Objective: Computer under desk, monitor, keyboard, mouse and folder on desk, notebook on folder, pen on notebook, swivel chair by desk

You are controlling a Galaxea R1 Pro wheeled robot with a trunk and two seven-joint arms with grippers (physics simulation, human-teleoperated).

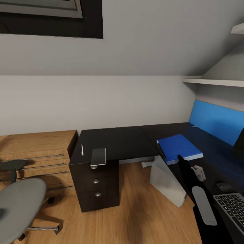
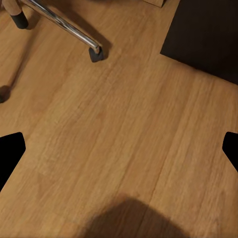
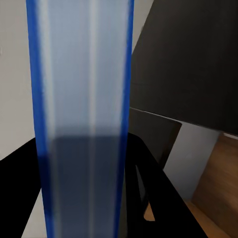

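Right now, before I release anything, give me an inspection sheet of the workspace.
Surface: black L-shaped desk, three knobbed drawers at its left end.
Job's things: folder flat over the desk's right wing; notebook and pen apart above the drawers, not stacked; mouse beside keyboard; monitor at the view's right edge; computer under the desk; swivel chair off to the left, away from the desk.
Clutter: nothing seen.
Grippers: right gripper closed on the folder's edge; left gripper open over the floor.
Cables: nothing seen.
Surroundings: wooden drawer cabinet, blue wall panel, shelf.
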